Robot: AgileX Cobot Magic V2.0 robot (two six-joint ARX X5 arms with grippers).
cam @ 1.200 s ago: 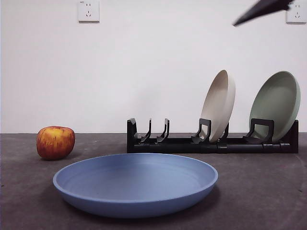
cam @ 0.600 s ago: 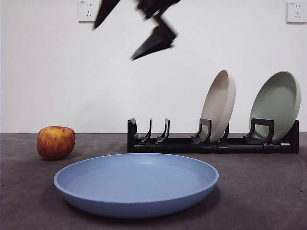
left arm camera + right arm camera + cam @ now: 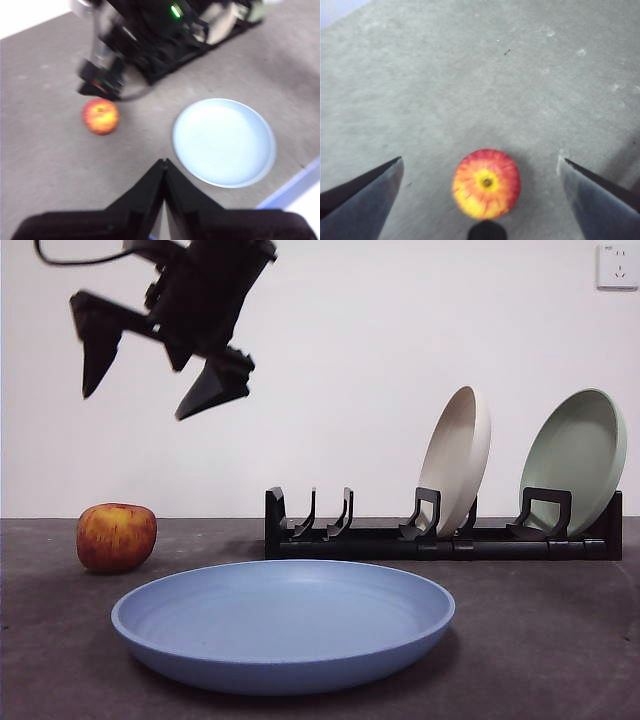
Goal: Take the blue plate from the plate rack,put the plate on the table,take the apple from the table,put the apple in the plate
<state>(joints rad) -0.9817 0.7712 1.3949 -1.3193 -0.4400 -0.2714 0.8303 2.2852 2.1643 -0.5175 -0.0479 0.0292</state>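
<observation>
The blue plate (image 3: 283, 625) lies flat on the table (image 3: 545, 640) at the front centre, and also shows in the left wrist view (image 3: 223, 141). The apple (image 3: 117, 537) rests on the table to its left. My right gripper (image 3: 137, 400) hangs open high above the apple, which sits between its two jaws in the right wrist view (image 3: 486, 184). My left gripper (image 3: 163, 164) is shut and empty, high over the table, apart from the apple (image 3: 101, 116). The plate rack (image 3: 440, 540) stands behind the blue plate, its left slot empty.
A beige plate (image 3: 457, 460) and a pale green plate (image 3: 575, 460) stand upright in the rack's middle and right slots. A white wall with a socket (image 3: 617, 265) runs behind. The table's light front edge (image 3: 292, 185) lies close beside the blue plate.
My right arm has swept from the top right across to the top left and come lower, now open above the apple. Plate, apple and rack have not moved.
</observation>
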